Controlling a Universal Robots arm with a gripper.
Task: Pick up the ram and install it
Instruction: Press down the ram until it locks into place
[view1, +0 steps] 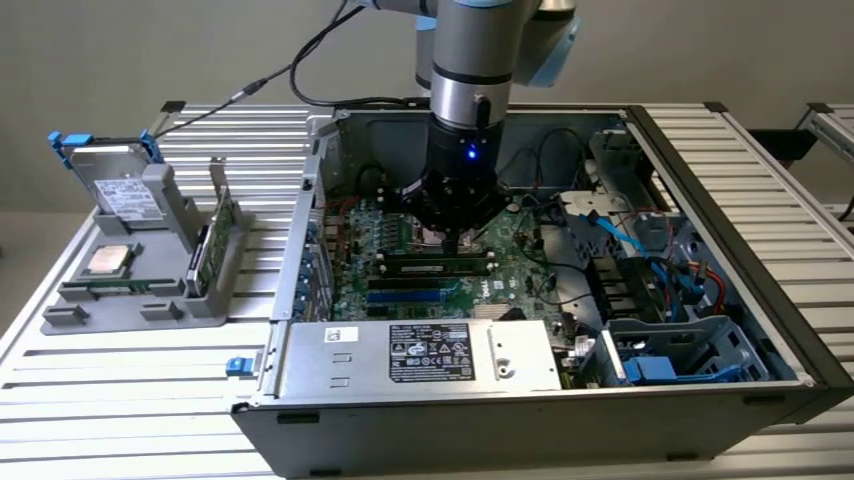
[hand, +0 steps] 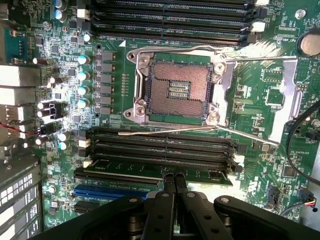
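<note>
An open computer case (view1: 694, 300) sits on the table (view1: 120, 380), motherboard (view1: 400, 240) exposed. The ram (hand: 150, 170) lies seated in a slot below the empty processor socket (hand: 177, 89). The gripper (hand: 175, 181) presses on its top edge, fingers closed together.

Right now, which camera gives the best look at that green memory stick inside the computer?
The wrist view: the ram lies along a motherboard slot just ahead of the shut gripper. In the exterior view the ram is a thin strip below the arm.
</note>
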